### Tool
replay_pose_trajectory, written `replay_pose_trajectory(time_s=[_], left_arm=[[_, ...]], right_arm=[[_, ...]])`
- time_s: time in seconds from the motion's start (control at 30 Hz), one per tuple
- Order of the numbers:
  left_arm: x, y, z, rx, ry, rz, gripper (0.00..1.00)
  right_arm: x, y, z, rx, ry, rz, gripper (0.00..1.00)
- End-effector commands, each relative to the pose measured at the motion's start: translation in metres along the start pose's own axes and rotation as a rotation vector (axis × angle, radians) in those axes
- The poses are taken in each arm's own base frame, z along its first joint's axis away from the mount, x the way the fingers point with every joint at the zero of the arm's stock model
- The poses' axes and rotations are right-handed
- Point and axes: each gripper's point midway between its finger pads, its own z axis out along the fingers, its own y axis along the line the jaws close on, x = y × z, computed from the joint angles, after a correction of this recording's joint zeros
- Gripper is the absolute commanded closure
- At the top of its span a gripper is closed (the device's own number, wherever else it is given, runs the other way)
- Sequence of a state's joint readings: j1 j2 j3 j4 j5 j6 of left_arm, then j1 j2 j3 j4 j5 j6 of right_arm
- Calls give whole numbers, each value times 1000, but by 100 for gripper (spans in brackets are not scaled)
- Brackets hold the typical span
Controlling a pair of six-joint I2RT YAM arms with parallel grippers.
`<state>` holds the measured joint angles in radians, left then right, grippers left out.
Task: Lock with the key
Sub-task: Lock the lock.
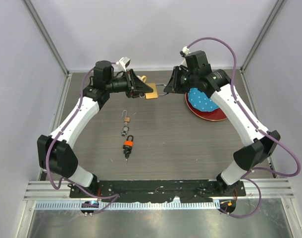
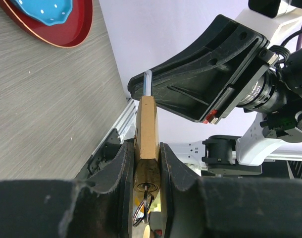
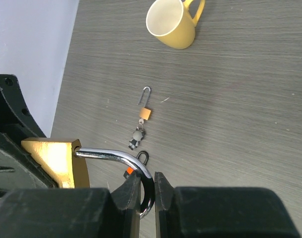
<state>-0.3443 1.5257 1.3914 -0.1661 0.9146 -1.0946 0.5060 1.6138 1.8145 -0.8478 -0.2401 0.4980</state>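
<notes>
Grey wood-grain bench (image 1: 190, 148) inside pale walls, w/ an alu rail along the near edge.

Containers: a red plate (image 1: 214, 117) sits at far right and carries a blue, white-dotted item (image 1: 200, 101) that covers most of it. A yellow mug (image 3: 171, 22) stands upright at the back, handle pointing away from the locks. Its inside shows pale.

Task thing: a brass padlock (image 1: 151, 92) is held off the bench at back centre, between the two arms. The left pincer (image 1: 143, 89) is closed tight on the flat sides of the body, fingers (image 2: 122, 166) pressing both faces. A key (image 2: 146, 190) sits in the keyhole at the bottom end w/ a key ring (image 2: 139, 210) hanging off it. The steel shackle (image 3: 114, 155) comes out of the top of the body and curves over. The right pincer (image 1: 167, 89) is closed on its bend w/ almost no gap between the fingers. The shackle's far end is hidden by those fingers, so can't tell whether it is seated in the body.

Elsewhere, mid-bench and well apart from the held lock, lies a small brass padlock (image 3: 146, 113) w/ its shackle swung open. A small grey figure charm is attached to it. Nearer the arm bases is an orange-and-black padlock (image 1: 128, 145).
</notes>
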Motion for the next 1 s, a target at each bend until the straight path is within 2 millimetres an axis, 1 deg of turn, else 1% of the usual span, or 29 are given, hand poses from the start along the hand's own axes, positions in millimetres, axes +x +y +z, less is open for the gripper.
replay_pose_trajectory(time_s=[0.0, 0.1, 0.17, 0.27, 0.3, 0.33, 0.4, 0.5, 0.57, 0.73, 0.83, 0.9, 0.97], left_arm=[[5, -35, 8, 72, -8, 137, 100], [9, -38, 16, 77, 4, 141, 100], [7, -41, 18, 82, 3, 141, 100], [8, -52, 19, 131, 10, 136, 100], [9, -53, 20, 138, 13, 122, 100], [7, -58, 20, 165, 2, 143, 100], [7, -60, 21, 171, 2, 145, 100], [8, -52, 23, 156, 3, 134, 100], [8, -46, 26, 139, 2, 133, 100], [14, -28, 37, 63, 15, 116, 100], [17, -25, 44, 52, 25, 118, 100], [20, -24, 47, 46, 32, 120, 100], [19, -22, 50, 38, 27, 113, 100]], right_arm=[[-12, 45, -18, -104, -66, -32, 98], [-8, 43, -17, -76, -72, -55, 98], [-6, 42, -14, -71, -68, -57, 98], [-5, 46, -14, -70, -74, -74, 98], [-5, 47, -13, -63, -79, -83, 98], [-5, 47, -13, -64, -82, -87, 98], [-5, 50, -14, -71, -85, -87, 98], [-8, 56, -17, -86, -91, -89, 98], [-11, 64, -22, -111, -98, -90, 98], [-15, 78, -31, -134, -114, -115, 98], [-11, 79, -30, -131, -105, -129, 98], [-7, 83, -30, -149, -94, -143, 98], [-7, 89, -34, -164, -107, -152, 98]])
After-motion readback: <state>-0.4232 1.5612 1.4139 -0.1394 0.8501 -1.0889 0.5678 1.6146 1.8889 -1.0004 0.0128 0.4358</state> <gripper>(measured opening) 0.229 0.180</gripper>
